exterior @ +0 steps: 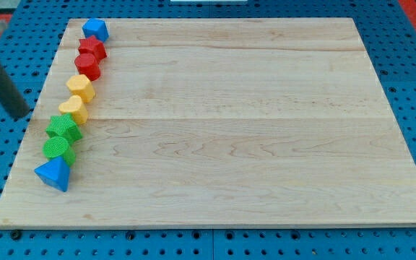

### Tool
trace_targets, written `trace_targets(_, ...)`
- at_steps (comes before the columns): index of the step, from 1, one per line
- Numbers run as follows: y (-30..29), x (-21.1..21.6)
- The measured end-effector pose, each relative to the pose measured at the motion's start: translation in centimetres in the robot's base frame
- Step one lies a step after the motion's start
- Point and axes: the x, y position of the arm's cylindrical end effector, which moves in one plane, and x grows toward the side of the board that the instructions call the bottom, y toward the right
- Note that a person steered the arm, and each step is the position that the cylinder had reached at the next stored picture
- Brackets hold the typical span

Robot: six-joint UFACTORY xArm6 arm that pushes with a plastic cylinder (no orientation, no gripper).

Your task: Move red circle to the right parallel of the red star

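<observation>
The red circle (87, 66) sits near the wooden board's (230, 123) left edge, touching the red star (92, 49) just above it. Both are part of a column of blocks down the view's left. My rod comes in from the view's top left, and my tip (20, 115) is off the board's left edge, over the blue pegboard. It is well left and below the red circle, touching no block.
In the same column: a blue block (95, 29) at the top, a yellow hexagon (81, 87), a yellow heart (73, 109), a green star (64, 128), a green circle (57, 149), and a blue triangle (54, 174) at the bottom.
</observation>
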Motion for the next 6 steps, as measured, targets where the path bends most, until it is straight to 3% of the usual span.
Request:
trace_targets(1, 0.0, -4.7)
trace_targets(3, 12.6, -7.5)
trace_targets(4, 10.0, -7.5)
trace_targets(6, 18.2, -10.5)
